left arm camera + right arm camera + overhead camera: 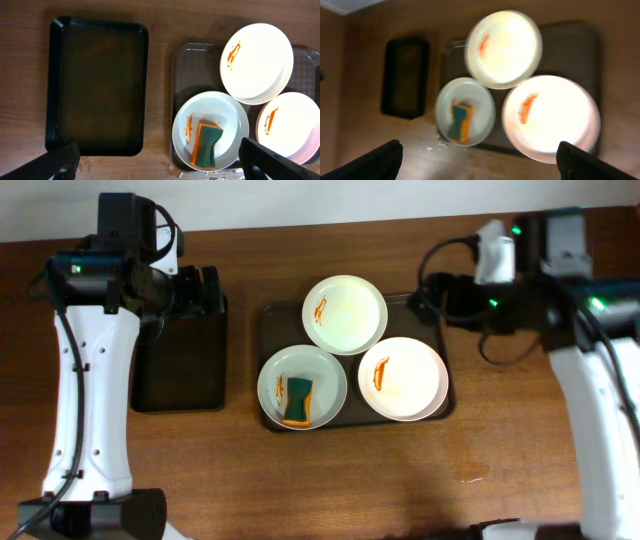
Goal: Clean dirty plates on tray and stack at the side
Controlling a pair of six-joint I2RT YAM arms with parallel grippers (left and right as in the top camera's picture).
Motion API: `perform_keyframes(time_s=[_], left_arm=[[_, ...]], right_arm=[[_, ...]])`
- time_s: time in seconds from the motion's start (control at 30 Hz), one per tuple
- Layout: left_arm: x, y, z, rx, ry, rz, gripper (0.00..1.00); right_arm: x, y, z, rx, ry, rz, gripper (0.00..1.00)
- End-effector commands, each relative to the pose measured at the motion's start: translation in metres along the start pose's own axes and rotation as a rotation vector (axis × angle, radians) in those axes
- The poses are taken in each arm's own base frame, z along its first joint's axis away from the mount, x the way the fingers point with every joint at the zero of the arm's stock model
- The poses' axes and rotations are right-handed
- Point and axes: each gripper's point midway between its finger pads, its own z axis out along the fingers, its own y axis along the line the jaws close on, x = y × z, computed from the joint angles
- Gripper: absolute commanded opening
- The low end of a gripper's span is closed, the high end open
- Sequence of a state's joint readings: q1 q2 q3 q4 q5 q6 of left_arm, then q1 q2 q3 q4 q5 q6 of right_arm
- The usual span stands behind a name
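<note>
Sponge [298, 400]: likely soft, light; pinch across its middle.
Plates [403, 378]: probably stiff, slick, breakable; take by rim.
Left tool [162, 162]: wide open, empty.
Right tool [480, 160]: wide open, empty.

Brown wooden tabletop [330, 480] carrying two trays side by side.

A black tray [185, 365] with rounded corners lies flat on the left part of the tabletop, its long side running front to back. A wider dark brown tray [280, 325] lies near it at the middle, apart from it, with a strip of bare wood between the two. Front-right of the brown tray, a small pale glossy mark [470, 474] shows on the wood. The wood grain runs left to right.
</note>
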State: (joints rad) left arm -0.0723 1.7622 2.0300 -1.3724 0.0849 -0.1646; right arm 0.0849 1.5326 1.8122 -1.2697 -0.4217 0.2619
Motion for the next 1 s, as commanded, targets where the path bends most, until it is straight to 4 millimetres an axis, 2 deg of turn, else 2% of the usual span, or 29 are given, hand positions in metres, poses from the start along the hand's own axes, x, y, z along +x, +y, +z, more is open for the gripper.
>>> perform_keyframes(time_s=[0.0,0.03,0.13,0.17,0.23,0.3,0.33,0.43,0.57,0.67,0.8,0.97], left_arm=[[0.0,0.001,0.002,-0.005,0.007,0.01,1.0],[0.002,0.002,0.002,-0.006,0.013,0.01,1.0],[0.006,0.002,0.002,-0.009,0.031,0.008,1.0],[0.009,0.003,0.002,-0.011,0.042,0.008,1.0],[0.009,0.003,0.002,-0.011,0.042,0.008,1.0],[0.008,0.003,0.002,-0.01,0.039,0.008,1.0],[0.008,0.003,0.002,-0.01,0.039,0.008,1.0],[0.009,0.003,0.002,-0.011,0.042,0.008,1.0],[0.012,0.003,0.002,-0.013,0.054,0.007,1.0],[0.012,0.003,0.002,-0.013,0.053,0.007,1.0],[0.012,0.003,0.002,-0.013,0.053,0.007,1.0],[0.012,0.003,0.002,-0.013,0.053,0.007,1.0]], right_arm=[[-0.016,0.041,0.005,-0.213,-0.013,-0.045,0.86],[-0.02,0.035,0.013,-0.189,-0.012,-0.04,0.73],[-0.013,0.006,0.047,-0.054,0.069,-0.004,0.46],[0.0,0.006,0.067,-0.042,0.146,-0.073,0.44],[0.029,0.015,0.105,-0.037,0.288,-0.194,0.52],[0.044,0.011,0.135,0.06,0.356,-0.228,0.38],[0.055,0.006,0.156,0.135,0.398,-0.241,0.38],[0.081,-0.001,0.195,0.21,0.5,-0.284,0.4],[0.099,-0.012,0.219,0.243,0.574,-0.242,0.5],[0.11,-0.021,0.23,0.258,0.626,-0.228,0.5],[0.116,-0.027,0.237,0.267,0.648,-0.222,0.49],[0.132,-0.035,0.246,0.274,0.674,-0.223,0.48]])
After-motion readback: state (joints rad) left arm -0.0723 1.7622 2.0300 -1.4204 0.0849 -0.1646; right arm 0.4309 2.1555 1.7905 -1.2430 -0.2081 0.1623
